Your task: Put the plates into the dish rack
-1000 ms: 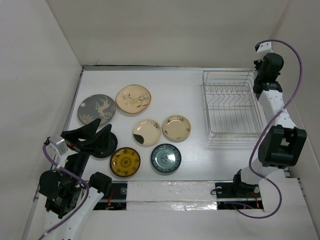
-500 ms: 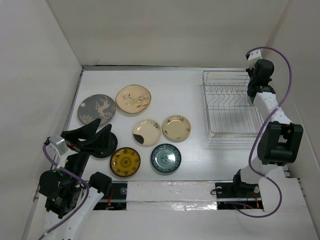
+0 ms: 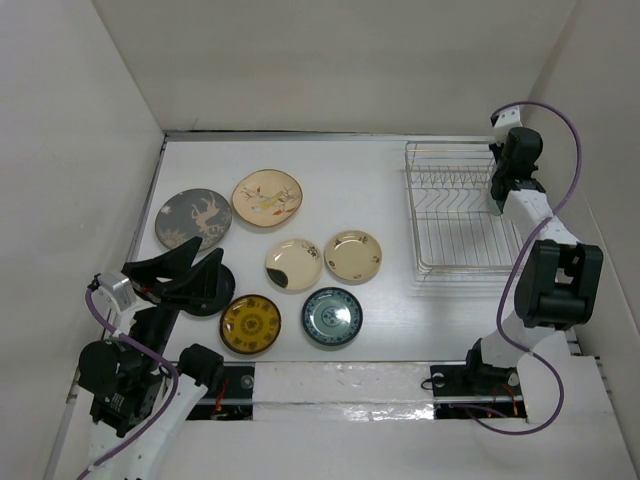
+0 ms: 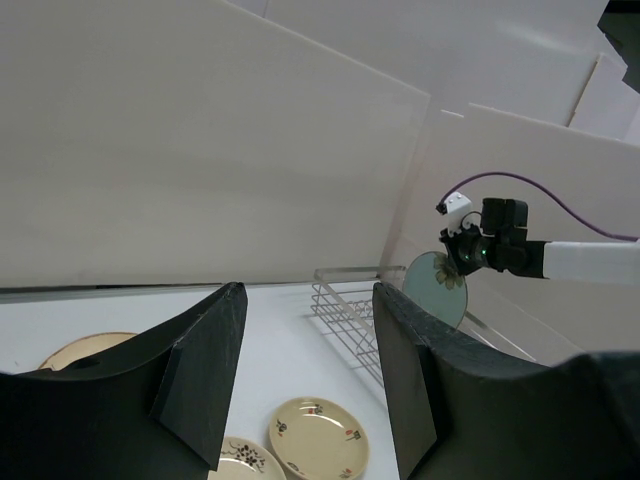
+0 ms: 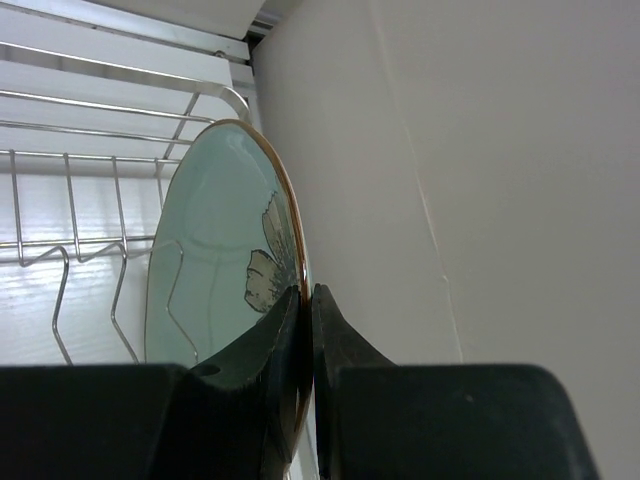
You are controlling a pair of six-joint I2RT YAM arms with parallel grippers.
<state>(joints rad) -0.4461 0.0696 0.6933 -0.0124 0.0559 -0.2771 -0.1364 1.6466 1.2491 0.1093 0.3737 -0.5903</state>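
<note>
Pale green plate, rim clamped in right gripper, hangs over dish rack beside the wall; left gripper wide.

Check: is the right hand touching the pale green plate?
Touching. Right wrist view: the right hand pinches the pale green plate at its rim.

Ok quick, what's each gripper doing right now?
Left gripper: open, holding nothing.
Right gripper: closed on the rim of the pale green plate.
</note>
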